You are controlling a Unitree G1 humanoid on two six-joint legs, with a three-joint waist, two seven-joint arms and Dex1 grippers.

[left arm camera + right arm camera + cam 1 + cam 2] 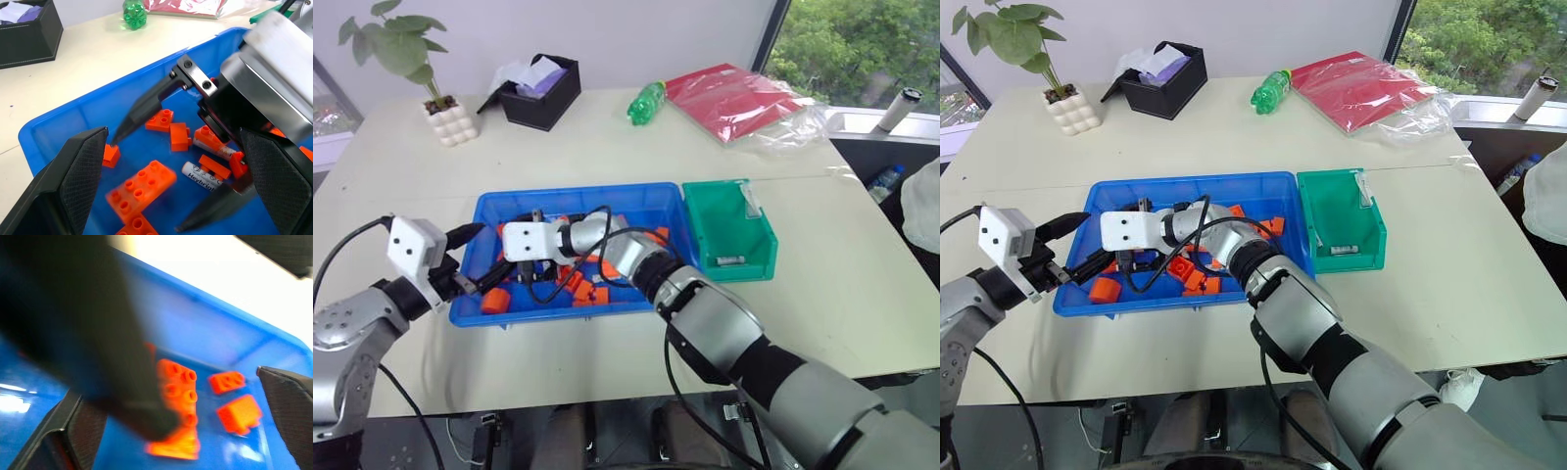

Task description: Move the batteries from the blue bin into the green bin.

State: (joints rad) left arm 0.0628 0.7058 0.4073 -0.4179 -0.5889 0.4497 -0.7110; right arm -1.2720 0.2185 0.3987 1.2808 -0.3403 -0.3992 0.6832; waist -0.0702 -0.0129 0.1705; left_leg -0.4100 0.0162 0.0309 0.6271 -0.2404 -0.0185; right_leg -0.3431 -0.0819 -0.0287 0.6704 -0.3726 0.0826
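Two batteries lie among orange bricks in the blue bin. Over them the right end effector is wide open and empty; if closed now, it may catch a brick. The left end effector, also open, waits at the rim. One battery lies in the green bin.

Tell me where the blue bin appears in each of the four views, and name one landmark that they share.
Left eye view: blue bin mid-table, touching the green bin on its right.
Right eye view: blue bin, same place.
Left wrist view: blue bin, its wall and floor.
Right wrist view: blue bin, its wall and floor.
Shared landmark: orange bricks on its floor.
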